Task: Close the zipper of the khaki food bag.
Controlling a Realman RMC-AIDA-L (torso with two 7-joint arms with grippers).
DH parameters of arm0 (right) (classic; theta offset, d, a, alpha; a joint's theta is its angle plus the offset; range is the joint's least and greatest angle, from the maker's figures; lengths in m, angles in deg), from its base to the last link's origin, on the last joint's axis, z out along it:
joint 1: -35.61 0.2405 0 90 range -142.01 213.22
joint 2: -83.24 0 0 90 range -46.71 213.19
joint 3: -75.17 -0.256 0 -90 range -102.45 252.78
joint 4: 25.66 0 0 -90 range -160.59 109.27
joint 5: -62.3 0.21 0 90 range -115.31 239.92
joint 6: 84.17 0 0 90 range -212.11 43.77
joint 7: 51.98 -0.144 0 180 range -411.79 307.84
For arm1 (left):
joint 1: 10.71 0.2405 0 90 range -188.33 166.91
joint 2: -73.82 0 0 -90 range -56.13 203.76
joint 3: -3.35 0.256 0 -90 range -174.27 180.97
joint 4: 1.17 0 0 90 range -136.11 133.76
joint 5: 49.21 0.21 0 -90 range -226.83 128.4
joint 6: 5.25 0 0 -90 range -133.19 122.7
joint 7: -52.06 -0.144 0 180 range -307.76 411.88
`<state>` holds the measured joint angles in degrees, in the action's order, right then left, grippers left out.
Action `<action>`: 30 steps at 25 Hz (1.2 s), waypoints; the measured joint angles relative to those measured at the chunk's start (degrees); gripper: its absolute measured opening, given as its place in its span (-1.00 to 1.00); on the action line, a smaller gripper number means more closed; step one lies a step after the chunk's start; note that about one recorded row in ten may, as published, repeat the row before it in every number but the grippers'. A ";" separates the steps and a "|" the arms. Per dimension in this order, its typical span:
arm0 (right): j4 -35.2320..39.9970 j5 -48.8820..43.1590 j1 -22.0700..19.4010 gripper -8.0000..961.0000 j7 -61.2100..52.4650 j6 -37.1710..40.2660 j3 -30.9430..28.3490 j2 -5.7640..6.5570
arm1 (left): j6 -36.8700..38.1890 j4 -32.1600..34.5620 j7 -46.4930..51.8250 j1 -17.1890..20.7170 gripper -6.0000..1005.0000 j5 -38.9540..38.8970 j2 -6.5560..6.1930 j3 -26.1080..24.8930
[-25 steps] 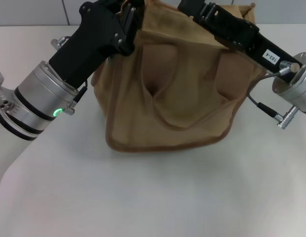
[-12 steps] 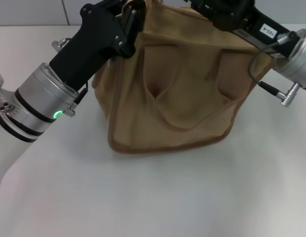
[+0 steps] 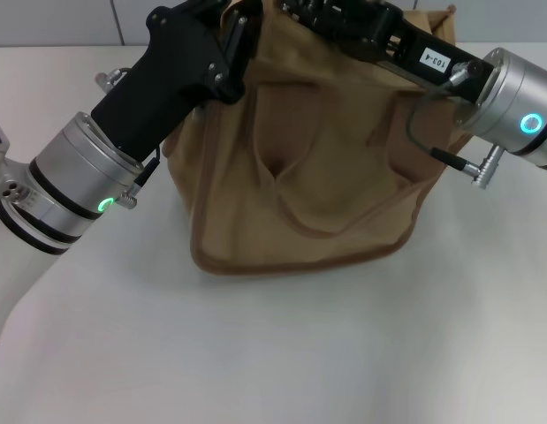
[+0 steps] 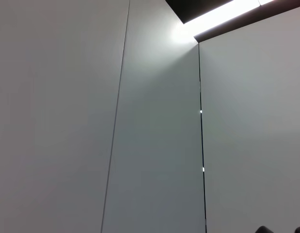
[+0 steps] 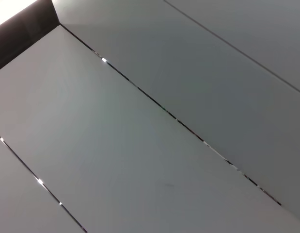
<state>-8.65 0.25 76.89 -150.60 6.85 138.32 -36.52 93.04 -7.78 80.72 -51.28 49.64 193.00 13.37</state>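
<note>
The khaki food bag [image 3: 317,168] stands on the white table [image 3: 282,353] at the back middle, with one strap handle [image 3: 295,208] hanging down its front. Its top panel and the zipper are hidden behind the arms and the view's upper edge. My left gripper [image 3: 233,22] is at the bag's top left corner, against the fabric. My right gripper [image 3: 300,11] reaches across the bag's top from the right, to about the middle of the top edge. Both wrist views show grey wall panels and a bright ceiling light.
The right arm's cable and metal connector [image 3: 481,168] hang beside the bag's right side. The left arm's silver wrist [image 3: 74,181] lies over the table's left part. A grey wall [image 3: 52,22] runs behind the table.
My right arm has swept left along the bag's top, by a few cm. The left arm has stayed at the left corner.
</note>
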 joint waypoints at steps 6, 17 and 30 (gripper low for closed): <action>-0.10 0.06 -1.75 0.12 1.36 2.81 -0.21 -0.04 | -0.09 0.16 -0.01 0.15 -0.78 -0.11 0.01 -0.20; 0.66 1.53 -3.85 0.12 3.96 8.39 -0.56 -0.14 | -0.69 0.03 -0.01 0.11 -0.78 -0.29 -0.01 -0.59; 0.13 1.48 -4.48 0.12 3.21 3.63 0.04 0.13 | -0.73 -0.06 -0.01 0.14 -0.77 -0.17 -0.01 -0.53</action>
<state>-8.52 1.73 72.41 -147.39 10.49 138.35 -36.39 92.31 -7.84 80.71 -51.14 49.47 193.00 12.84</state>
